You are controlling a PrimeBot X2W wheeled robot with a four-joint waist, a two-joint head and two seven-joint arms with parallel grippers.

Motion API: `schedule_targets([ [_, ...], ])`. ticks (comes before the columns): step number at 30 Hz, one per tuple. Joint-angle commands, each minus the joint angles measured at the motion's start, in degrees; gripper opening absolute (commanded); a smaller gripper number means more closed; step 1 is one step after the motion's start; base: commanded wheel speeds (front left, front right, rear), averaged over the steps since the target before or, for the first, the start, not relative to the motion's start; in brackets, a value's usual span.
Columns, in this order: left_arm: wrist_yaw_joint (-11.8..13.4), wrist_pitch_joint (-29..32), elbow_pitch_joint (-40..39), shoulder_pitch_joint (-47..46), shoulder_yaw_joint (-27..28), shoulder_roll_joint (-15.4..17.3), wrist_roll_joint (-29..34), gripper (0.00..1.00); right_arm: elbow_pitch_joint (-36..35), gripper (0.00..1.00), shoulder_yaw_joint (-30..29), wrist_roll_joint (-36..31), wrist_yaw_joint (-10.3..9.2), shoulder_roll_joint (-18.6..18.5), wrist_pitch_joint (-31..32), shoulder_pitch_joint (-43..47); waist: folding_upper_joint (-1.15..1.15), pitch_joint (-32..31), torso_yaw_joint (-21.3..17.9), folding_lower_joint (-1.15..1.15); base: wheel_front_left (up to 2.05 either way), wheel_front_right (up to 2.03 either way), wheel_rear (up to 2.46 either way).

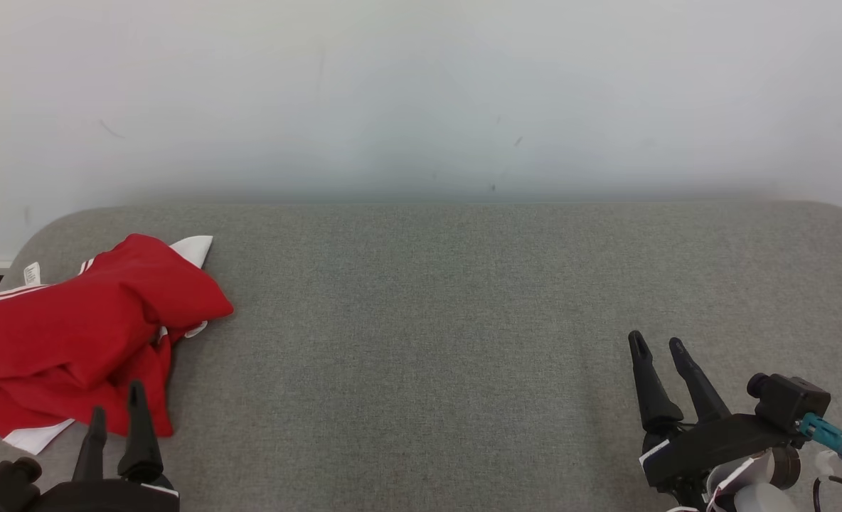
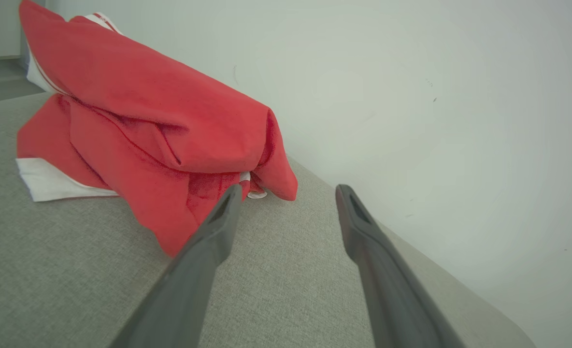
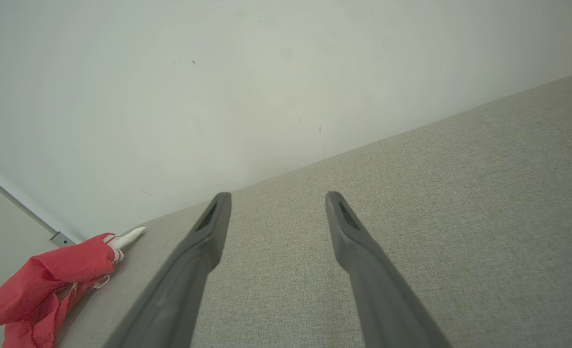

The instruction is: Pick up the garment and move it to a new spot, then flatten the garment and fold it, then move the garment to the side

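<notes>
Two grippers stand with jaws spread wide and nothing between them: the left gripper (image 1: 116, 398) at the lower left of the head view, the right gripper (image 1: 655, 338) at the lower right. The crumpled red fabric garment with white trim and thin white stripes (image 1: 94, 320) lies bunched at the left of that view on the grey woven padded surface (image 1: 428, 320). Part of it runs off the frame's left edge. The left fingers point at its near folds; whether a tip touches the cloth, I cannot tell. The right gripper is well apart from it, over bare surface.

The pick-up has not yet begun, so the risks sit in the first grasp. The cloth is heaped in several layers, and a shallow pinch would likely catch only the top fold, so the rest would trail and drag instead of lifting. A pinch on the loose white hem at the lower left could let the heap unroll unevenly. The garment also lies close to the surface's rounded left corner, so a push instead of a pinch might nudge it over the edge. A one-handed carry would leave it twisted, making the flattening harder.
</notes>
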Motion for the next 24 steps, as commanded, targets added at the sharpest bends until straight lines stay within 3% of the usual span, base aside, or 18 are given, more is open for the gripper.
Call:
schedule_targets([
  [1,0.4,-0.6,-0.2,-1.3,0.1,0.9,1.8,1.00,-0.1,1.00,-0.2,-2.2,0.01,-0.5,-0.7,-1.4,0.00,0.0,0.1,0.00,0.00,0.00,0.00],
  [24,1.9,-3.8,2.0,-1.1,-2.5,4.3,15.2,1.00,4.6,1.00,-0.8,-15.9,0.00,-0.6,-3.9,-3.4,0.00,-0.8,0.2,0.00,0.00,0.00,0.00],
])
